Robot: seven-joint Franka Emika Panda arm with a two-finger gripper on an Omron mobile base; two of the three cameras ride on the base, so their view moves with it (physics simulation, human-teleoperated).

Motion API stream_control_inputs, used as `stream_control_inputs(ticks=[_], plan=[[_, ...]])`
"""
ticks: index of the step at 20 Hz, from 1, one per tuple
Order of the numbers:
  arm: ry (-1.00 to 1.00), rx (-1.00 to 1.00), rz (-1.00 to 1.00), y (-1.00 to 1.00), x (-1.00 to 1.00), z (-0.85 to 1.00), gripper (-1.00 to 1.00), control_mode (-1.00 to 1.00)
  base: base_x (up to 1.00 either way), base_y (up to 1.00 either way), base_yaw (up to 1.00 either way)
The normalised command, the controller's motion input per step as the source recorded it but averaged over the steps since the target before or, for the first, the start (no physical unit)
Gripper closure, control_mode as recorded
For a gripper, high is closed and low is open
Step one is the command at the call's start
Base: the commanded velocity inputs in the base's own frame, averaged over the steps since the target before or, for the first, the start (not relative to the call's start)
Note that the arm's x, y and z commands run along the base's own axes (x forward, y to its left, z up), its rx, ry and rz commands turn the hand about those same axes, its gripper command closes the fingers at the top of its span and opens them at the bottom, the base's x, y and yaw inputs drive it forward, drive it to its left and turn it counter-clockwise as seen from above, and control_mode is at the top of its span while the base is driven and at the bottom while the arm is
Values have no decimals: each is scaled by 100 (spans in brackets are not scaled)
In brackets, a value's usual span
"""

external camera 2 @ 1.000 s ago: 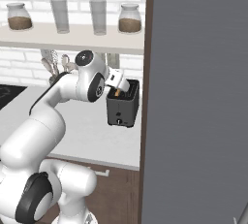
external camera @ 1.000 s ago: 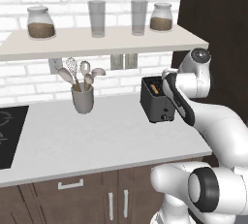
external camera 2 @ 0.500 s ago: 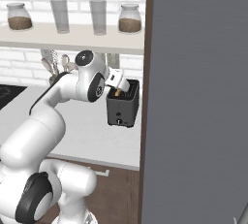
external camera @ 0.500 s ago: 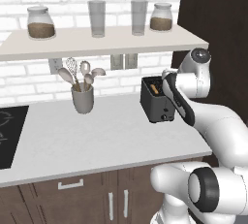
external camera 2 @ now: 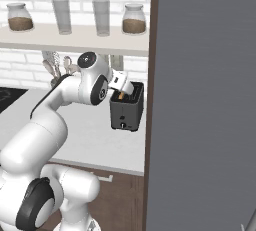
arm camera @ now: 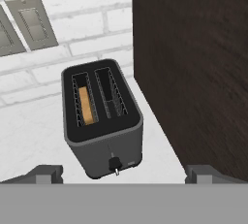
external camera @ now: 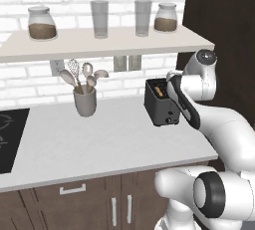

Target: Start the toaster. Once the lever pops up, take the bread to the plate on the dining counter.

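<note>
The dark toaster (external camera: 162,105) stands on the grey worktop beside a tall dark cabinet, and is also seen as the toaster (external camera 2: 126,110) and, from above, the toaster (arm camera: 101,121). The tan bread (arm camera: 86,105) sits low in its left slot, and the bread (external camera: 158,91) shows as an orange edge. The lever knob (arm camera: 115,164) is low on the front face. My gripper (arm camera: 124,174) hovers above the toaster's front, open, its fingertips (arm camera: 48,172) wide apart and holding nothing. The plate and the dining counter are out of view.
A grey utensil cup (external camera: 85,102) stands left of the toaster. A shelf (external camera: 99,45) with jars and glasses hangs above. The dark cabinet (arm camera: 193,63) walls off the right side. A black hob (external camera: 10,139) lies at the far left.
</note>
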Motion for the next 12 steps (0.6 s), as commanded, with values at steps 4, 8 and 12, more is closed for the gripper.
stream_control_inputs(ticks=[4, 8, 12], plan=[[0, 0, 0, 0, 0, 0, -100, -100, 0, 0, 0], [0, 0, 0, 0, 0, 0, -100, -100, 0, 0, 0], [0, 0, 0, 0, 0, 0, -100, -100, 0, 0, 0]])
